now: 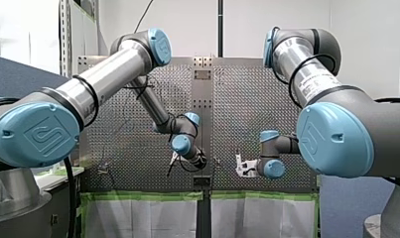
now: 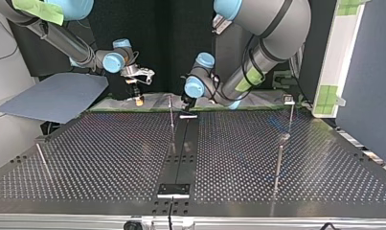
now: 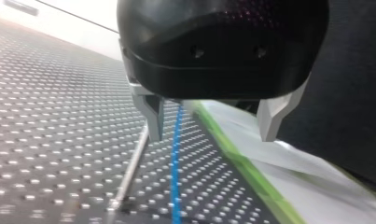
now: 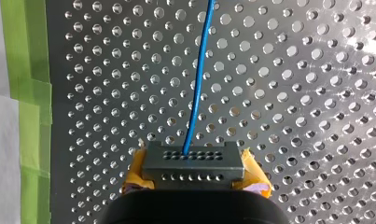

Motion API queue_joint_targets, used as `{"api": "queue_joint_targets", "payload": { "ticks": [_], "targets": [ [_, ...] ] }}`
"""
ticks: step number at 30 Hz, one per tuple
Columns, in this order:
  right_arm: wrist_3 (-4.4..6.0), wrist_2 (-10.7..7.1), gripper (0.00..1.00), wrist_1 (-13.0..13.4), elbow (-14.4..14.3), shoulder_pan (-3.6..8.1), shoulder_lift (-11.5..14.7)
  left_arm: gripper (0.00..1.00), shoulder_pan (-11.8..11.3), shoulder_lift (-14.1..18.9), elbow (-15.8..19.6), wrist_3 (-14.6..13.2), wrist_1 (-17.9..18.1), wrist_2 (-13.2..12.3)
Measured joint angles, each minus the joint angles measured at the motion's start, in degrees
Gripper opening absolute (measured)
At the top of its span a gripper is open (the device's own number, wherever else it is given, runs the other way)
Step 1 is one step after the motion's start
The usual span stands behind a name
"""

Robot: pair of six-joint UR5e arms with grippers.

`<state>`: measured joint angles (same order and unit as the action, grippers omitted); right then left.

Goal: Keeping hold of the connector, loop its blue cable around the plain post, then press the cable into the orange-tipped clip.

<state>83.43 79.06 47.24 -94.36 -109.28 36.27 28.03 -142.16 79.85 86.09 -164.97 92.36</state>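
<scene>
Risk of the blue cable (image 3: 176, 158), just beside the plain post (image 3: 129, 172), going slack and riding over the post top mid-loop, with left jaws wide open, empty above it, and right jaws, farther from the post, clamped on the connector (image 4: 193, 161).

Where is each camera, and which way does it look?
Front view: behind and above the arms, looking over the perforated metal table; my left arm at left, my right arm at right.
Top view: across the table, facing the arms, sides crossed.
Left wrist view: on my left arm, past its open black metal-fingered tool toward the blue cable.
Right wrist view: on my right arm, past its yellow-padded tool gripping the grey rectangular connector.
Both wrist views share that cable.
</scene>
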Motion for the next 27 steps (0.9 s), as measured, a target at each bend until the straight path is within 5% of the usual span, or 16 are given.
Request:
{"api": "queue_joint_targets", "payload": {
  "ticks": [13, 27],
  "targets": [
    [0.18, -0.12, 0.00, 0.0, 0.0, 0.04, 0.0, 1.00, 1.3, 5.2, 7.6, 4.3, 7.3, -1.4],
    [0.43, -0.12, 0.00, 0.1, 0.0, 0.03, 0.0, 1.00, 4.1, 5.3, 11.7, 5.8, 5.8, 1.3]
  ]
}}
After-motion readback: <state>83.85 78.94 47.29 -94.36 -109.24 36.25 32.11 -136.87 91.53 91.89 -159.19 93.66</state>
